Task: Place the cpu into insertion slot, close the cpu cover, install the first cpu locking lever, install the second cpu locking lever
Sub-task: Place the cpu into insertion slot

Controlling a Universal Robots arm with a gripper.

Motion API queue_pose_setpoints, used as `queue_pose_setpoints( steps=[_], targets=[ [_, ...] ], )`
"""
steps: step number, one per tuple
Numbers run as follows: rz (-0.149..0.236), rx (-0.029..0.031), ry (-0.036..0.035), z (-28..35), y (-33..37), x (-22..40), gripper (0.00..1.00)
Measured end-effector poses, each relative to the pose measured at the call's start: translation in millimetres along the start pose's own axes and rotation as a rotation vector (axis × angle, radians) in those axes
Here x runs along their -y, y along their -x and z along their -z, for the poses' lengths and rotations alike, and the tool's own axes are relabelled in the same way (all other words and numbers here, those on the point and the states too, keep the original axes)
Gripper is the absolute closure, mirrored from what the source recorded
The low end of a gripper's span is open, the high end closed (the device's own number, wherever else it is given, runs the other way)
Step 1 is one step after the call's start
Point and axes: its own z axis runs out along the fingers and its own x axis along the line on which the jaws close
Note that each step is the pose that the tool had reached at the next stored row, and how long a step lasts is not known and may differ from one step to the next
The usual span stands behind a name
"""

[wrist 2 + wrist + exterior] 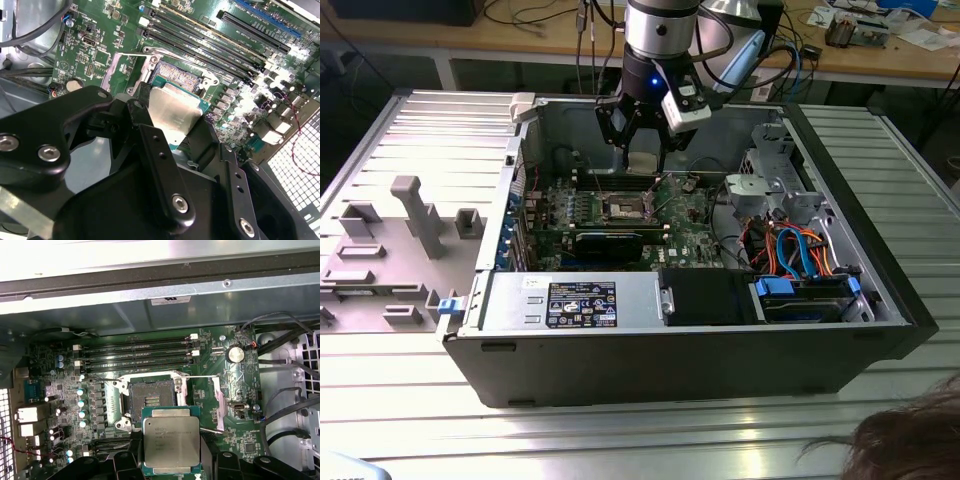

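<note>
Apparently clamped in gripper (172, 462), cpu (170, 437) hangs above insertion slot (151, 399), not seated.

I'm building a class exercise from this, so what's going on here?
A robot arm's end effector is shut on the cpu, holding it over the green motherboard inside an open computer case. In the first wrist view, the insertion slot lies uncovered and empty beside the cpu, so the chip is not seated yet.
</note>
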Motion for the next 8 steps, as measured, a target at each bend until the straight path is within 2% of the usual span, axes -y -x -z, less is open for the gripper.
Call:
queue_pose_setpoints(
  steps=[6,8],
  targets=[
    [-0.002,0.0001,0.0,-0.1,0.0,0.0,0.45],
    [-0.025,0.0005,0.0003,-2.5,0.1,0.2,0.45]
  ],
)
